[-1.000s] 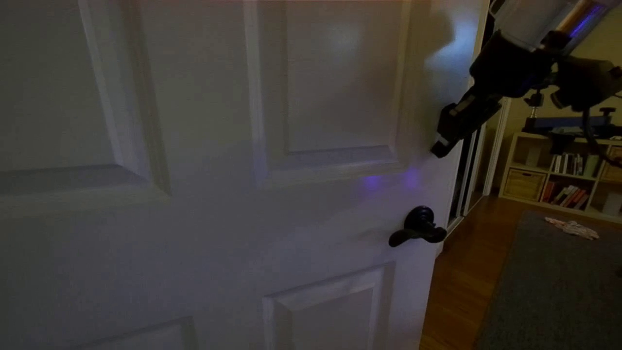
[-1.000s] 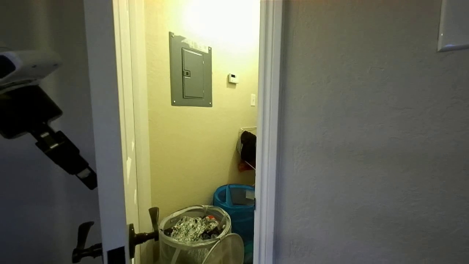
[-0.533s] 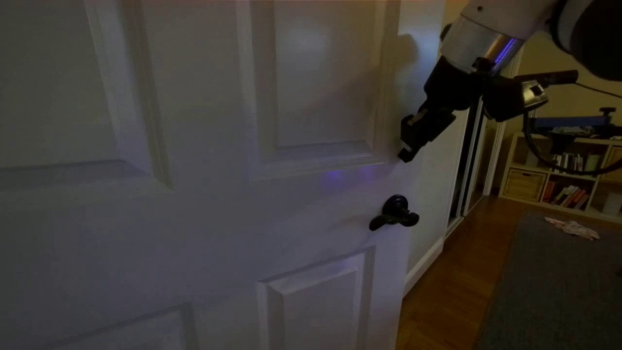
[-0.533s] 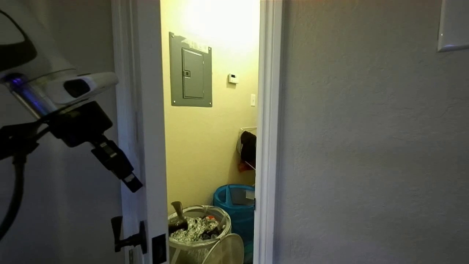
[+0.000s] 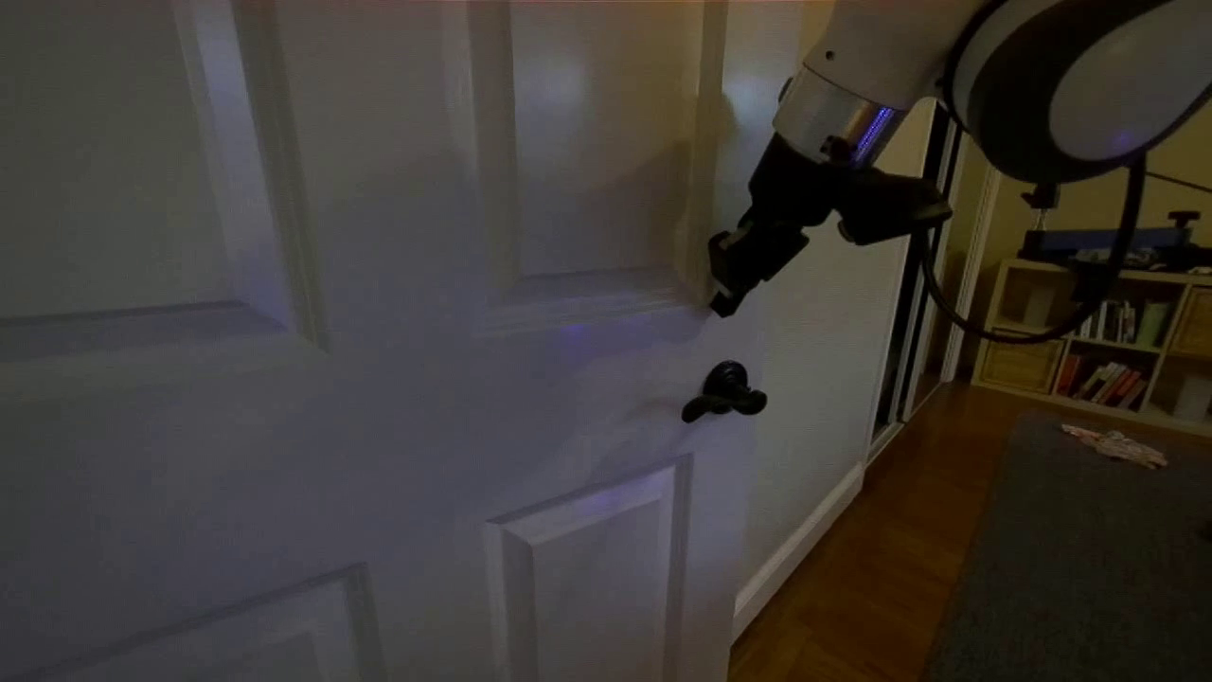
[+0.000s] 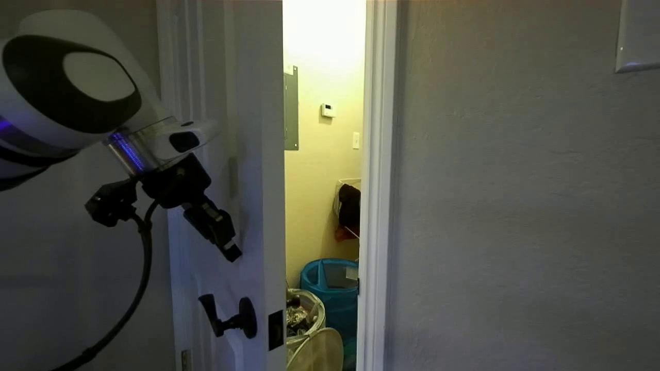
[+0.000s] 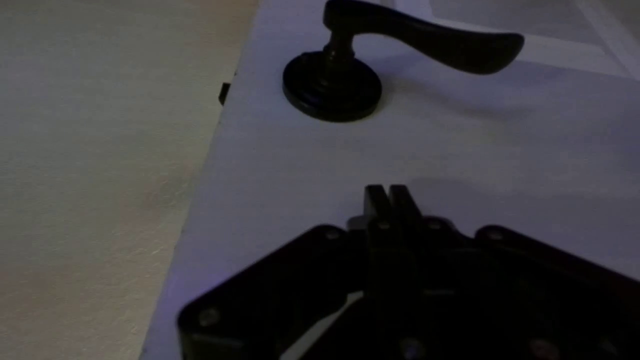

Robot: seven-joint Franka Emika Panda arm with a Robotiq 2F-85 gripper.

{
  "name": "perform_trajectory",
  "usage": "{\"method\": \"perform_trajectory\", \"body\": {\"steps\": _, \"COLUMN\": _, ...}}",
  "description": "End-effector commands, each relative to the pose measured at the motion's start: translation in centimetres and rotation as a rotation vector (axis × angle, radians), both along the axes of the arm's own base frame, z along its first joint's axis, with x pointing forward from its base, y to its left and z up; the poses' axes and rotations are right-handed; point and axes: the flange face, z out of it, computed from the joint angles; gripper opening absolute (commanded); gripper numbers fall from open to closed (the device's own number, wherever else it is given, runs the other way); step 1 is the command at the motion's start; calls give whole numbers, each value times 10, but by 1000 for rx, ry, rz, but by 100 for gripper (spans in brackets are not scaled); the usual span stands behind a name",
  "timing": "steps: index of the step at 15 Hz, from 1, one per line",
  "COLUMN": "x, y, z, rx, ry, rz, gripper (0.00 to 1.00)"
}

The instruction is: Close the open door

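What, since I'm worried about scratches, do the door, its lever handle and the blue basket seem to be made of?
Door: painted wood or molded board, slightly satin, given raised panels and soft glare.
Lever handle: probably metal, dark finish; faint sheen on its stem.
Blue basket: likely fabric, perhaps mesh, by its thin rim; weave too small to see.

Illumination low and uneven. In an exterior view, the door (image 5: 398,407) appears dim and bluish, with a pale diffuse highlight on an upper panel (image 5: 597,152). In an exterior view, the far wall (image 6: 322,175) is bright yellow, overexposed to white above. In the wrist view, the fingers (image 7: 375,200) appear as near-black silhouettes; the lever handle (image 7: 350,25) casts a soft shadow.
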Motion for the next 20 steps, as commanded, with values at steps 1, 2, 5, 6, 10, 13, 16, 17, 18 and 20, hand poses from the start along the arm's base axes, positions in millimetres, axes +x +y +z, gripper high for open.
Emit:
{"method": "perform_trajectory", "body": {"steps": 1, "x": 27, "y": -6, "z": 0, "rx": -9, "ry": -15, "rz": 24, "gripper": 8}}
{"method": "perform_trajectory", "body": {"steps": 2, "x": 35, "y": -7, "z": -1, "rx": -3, "ry": -17, "rz": 30, "gripper": 8}}
{"method": "perform_trajectory", "body": {"steps": 5, "x": 56, "y": -10, "z": -3, "rx": 10, "ry": -23, "rz": 46, "gripper": 8}}
{"method": "perform_trajectory", "body": {"steps": 6, "x": 63, "y": -11, "z": -4, "rx": 14, "ry": -25, "rz": 53, "gripper": 8}}
{"method": "perform_trajectory", "body": {"steps": 10, "x": 89, "y": -15, "z": -10, "rx": 23, "ry": -33, "rz": 77, "gripper": 7}}
{"method": "perform_trajectory", "body": {"steps": 13, "x": 105, "y": -17, "z": -10, "rx": 23, "ry": -48, "rz": 101, "gripper": 8}}
{"method": "perform_trajectory", "body": {"steps": 16, "x": 124, "y": -23, "z": -14, "rx": 18, "ry": -37, "rz": 115, "gripper": 8}}
{"method": "perform_trajectory", "body": {"steps": 17, "x": 129, "y": -21, "z": -14, "rx": 16, "ry": -36, "rz": 123, "gripper": 7}}
{"method": "perform_trajectory", "body": {"steps": 18, "x": 135, "y": -21, "z": -14, "rx": 15, "ry": -39, "rz": 129, "gripper": 8}}
{"method": "perform_trajectory", "body": {"steps": 20, "x": 144, "y": -19, "z": -13, "rx": 14, "ry": -47, "rz": 142, "gripper": 8}}
